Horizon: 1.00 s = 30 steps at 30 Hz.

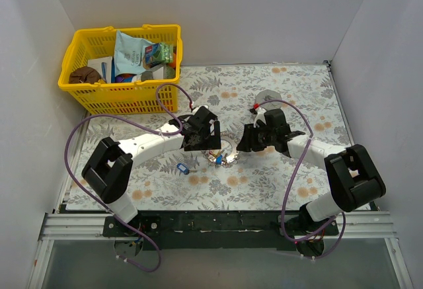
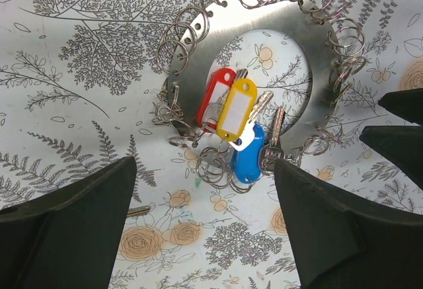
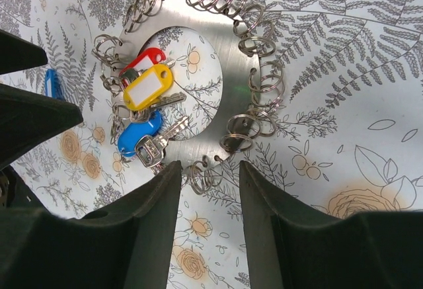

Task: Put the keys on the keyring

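At tabletop (image 1: 297,90) centre L hand (image 2: 205,162), R hand (image 3: 210,170) hover, fingers apart & empty, over keyring (image 2: 310,57) w/ keys (image 2: 236,107); best L grabs loose key (image 1: 183,168) by head, R pins rim.

Keyring (image 2: 317,44) lies flat on floral counter (image 2: 66,104); keys (image 2: 236,110) w/ red, yellow, blue tags bunched at its lower inner edge. Left hand (image 2: 205,190) fingers spread wide, clear of keys.
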### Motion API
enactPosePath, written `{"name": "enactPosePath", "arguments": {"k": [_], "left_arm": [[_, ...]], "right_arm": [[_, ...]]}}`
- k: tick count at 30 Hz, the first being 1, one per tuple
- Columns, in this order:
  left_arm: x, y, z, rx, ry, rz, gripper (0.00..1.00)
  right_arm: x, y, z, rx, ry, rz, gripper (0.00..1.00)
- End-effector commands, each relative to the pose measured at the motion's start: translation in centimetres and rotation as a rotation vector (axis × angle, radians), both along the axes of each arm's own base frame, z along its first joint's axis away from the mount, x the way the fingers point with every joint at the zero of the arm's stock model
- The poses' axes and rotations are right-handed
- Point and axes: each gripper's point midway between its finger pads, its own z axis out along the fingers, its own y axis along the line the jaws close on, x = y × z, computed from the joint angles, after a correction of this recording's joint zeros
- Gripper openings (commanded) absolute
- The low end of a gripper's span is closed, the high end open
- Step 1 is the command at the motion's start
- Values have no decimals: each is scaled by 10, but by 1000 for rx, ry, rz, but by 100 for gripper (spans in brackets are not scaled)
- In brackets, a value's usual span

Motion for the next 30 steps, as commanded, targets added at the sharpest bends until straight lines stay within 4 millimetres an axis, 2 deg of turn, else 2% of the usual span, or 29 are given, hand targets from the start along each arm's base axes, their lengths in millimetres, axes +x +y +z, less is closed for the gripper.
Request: {"name": "enactPosePath", "arguments": {"k": [1, 11, 30], "left_arm": [[5, -4, 7, -23, -15, -8, 86], [3, -7, -4, -12, 16, -23, 85], [2, -8, 0, -22, 5, -46, 85]], "right_arm": [[4, 5, 10, -14, -46, 27, 49], [4, 1, 12, -54, -71, 23, 48], [11, 14, 12, -44, -58, 46, 45]]}}
